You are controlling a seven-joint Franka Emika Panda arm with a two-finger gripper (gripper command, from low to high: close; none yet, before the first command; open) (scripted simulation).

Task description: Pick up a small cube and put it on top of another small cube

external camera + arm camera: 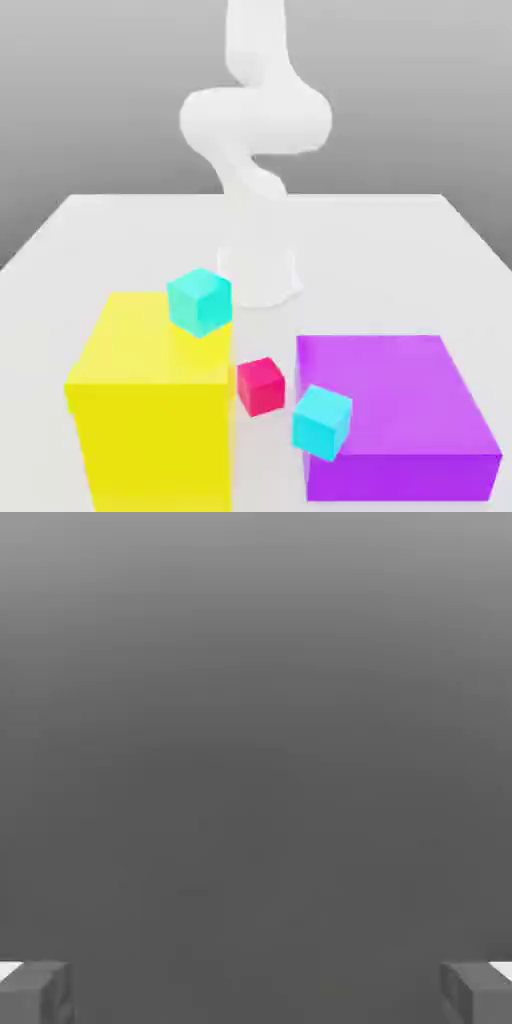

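Big yellow block (150, 400) nearest; tool (256, 992) agape, nothing between its fingers (35, 992).

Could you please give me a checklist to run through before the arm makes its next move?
1. Gripper open: ok.
2. Gripper empty: ok.
3. Gripper aimed at a cube: not ok, it faces the grey backdrop.
4. Red cube reachable: cannot tell, it sits close between the yellow block and the purple block.
5. Upper cyan cube top clear: ok.

Yellow block (400, 420) cut off below.
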